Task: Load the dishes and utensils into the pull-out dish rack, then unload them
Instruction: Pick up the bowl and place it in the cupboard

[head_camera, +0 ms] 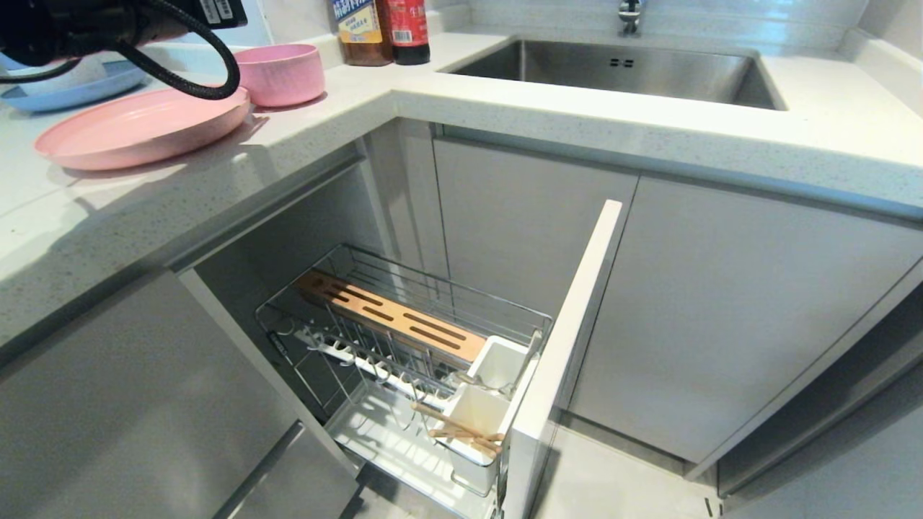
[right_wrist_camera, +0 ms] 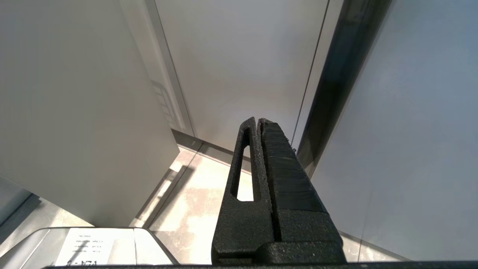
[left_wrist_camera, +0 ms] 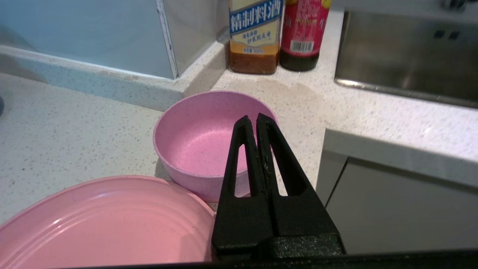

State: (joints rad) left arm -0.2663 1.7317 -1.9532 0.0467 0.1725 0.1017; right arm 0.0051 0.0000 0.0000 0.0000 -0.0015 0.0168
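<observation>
On the left part of the tabletop [head_camera: 216,180] lies the pink plate [head_camera: 137,128], and just beside it, nearer the back corner, stands the pink bowl [head_camera: 280,72]. The left gripper [left_wrist_camera: 257,123] hangs above them with its fingers pressed together and holding nothing; its tips point at the near rim of the bowl. Below the tabletop edge the rack [head_camera: 404,360] is pulled out. The chopsticks [head_camera: 458,429] rest in its front white cup [head_camera: 476,418]; I cannot find the fork.

The step in hand seems to be taking a dish. To do it well, the fingers should first open wide, then go down over one wall of the bowl, one finger inside and one outside, without pushing the plate. The right gripper [right_wrist_camera: 258,123] is parked low beside the cabinet doors, fingers together and empty.
</observation>
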